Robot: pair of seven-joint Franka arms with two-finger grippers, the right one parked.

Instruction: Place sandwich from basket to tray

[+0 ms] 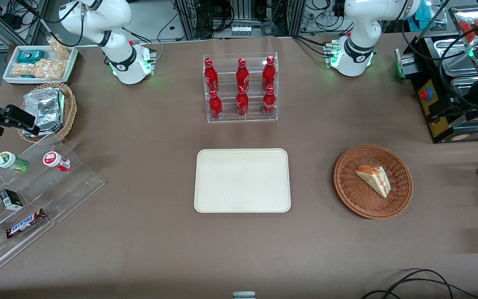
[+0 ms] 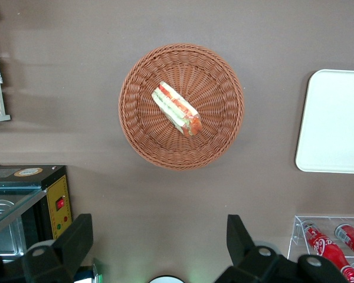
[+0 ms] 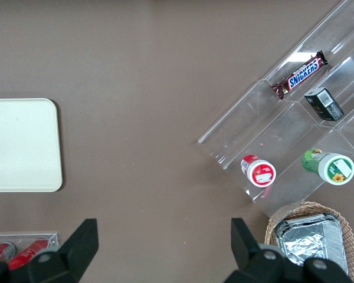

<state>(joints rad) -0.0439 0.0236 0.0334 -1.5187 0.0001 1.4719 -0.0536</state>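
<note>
On the brown surface [image 1: 147, 232], toward the working arm's end, the sandwich [image 1: 373, 180] lies on its side inside the shallow reddish-brown basket [image 1: 349, 193], its striped filling edge showing in the left wrist view, with nothing over or against it. Well apart from the basket, at the middle of the surface, sits the cream tray [image 1: 242, 180], bare. Farther from the front camera than the tray stands a clear rack [image 1: 241, 88] holding six red bottles [image 1: 242, 74] in two tiers. Toward the parked arm's end are a stepped clear display [image 1: 35, 199] with a Snickers bar [image 1: 26, 223], a small dark box [image 1: 11, 199] and two lidded cups [image 1: 13, 162], a tan wicker basket [image 1: 69, 109] of foil packets [image 1: 44, 109], and a white bin [image 1: 42, 62] of snack bags. A black control box [image 1: 438, 104] with a red button stands at the working arm's edge. The end effector [image 2: 159, 247] hangs high above the surface, looking straight down, its two fingers [image 2: 76, 242] spread wide and holding nothing, the basket and sandwich below and clear of them.
</note>
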